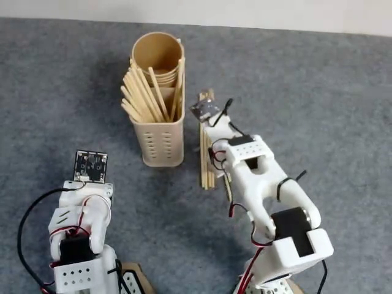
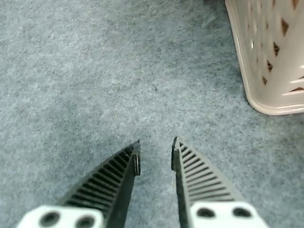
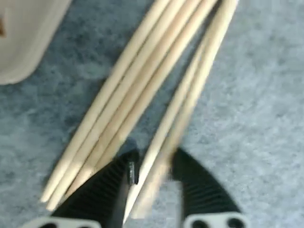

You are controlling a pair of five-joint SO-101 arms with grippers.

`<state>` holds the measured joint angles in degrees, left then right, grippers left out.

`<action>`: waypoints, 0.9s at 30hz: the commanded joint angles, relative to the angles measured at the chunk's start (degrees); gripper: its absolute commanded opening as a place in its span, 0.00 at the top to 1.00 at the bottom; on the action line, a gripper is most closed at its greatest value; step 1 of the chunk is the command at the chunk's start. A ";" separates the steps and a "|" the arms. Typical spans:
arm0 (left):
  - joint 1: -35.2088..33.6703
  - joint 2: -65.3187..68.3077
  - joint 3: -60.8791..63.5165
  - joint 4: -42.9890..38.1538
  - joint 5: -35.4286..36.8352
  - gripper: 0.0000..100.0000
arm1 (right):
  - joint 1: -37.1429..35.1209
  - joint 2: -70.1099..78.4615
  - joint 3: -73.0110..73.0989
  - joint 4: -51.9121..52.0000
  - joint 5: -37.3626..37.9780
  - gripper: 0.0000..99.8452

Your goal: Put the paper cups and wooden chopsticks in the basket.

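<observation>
Right wrist view: right gripper [image 3: 153, 171] closing on 2 chopsticks [image 3: 197, 80] near their ends; off-centre, so they may pivot & slip before reaching basket [image 3: 19, 42]. Left gripper [image 2: 156, 153] part open.

Count: one basket [image 1: 162, 144], standing on the bench [image 1: 318, 92]. Inside it is one nested stack of paper cups [image 1: 156, 52]; at least three rims show, exact number not readable. Also inside the basket are wooden chopsticks [image 1: 144, 98], roughly ten, overlapping, so no firm count. More lie on the bench just beside the basket as loose chopsticks [image 1: 207, 156]. In the right wrist view these loose chopsticks [image 3: 142, 90] count six: four in a tight bundle and two lying a little apart from it. Arms: two, a left arm [image 1: 79, 239] and a right arm [image 1: 269, 196].
</observation>
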<state>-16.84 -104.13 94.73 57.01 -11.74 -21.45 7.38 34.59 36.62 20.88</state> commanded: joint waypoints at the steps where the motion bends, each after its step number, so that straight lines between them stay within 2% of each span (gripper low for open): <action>1: 0.66 -0.40 -0.22 -1.05 -0.44 0.87 | 1.01 0.84 -0.75 0.04 0.53 1.00; 7: 0.66 -0.40 -0.22 -1.05 -0.44 0.87 | 3.56 -8.04 -0.48 0.04 0.09 1.00; 12: 0.66 -0.40 -0.22 -1.05 -0.44 0.87 | 5.93 -22.46 -0.84 -0.04 -7.38 1.00; 19: 0.66 -0.40 -0.22 -1.05 -0.44 0.87 | 1.80 -40.40 -0.92 -0.48 -8.35 0.99; 23: 0.66 -0.40 -0.22 -1.05 -0.44 0.87 | -4.26 -48.31 -1.80 -9.10 -8.26 0.99; 27: 0.66 -0.40 -0.22 -1.05 -0.44 0.87 | -12.70 -49.98 -2.24 -25.80 -8.35 0.99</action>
<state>-16.84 -104.13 94.73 57.01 -11.74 -28.22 -40.00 34.86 22.46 13.14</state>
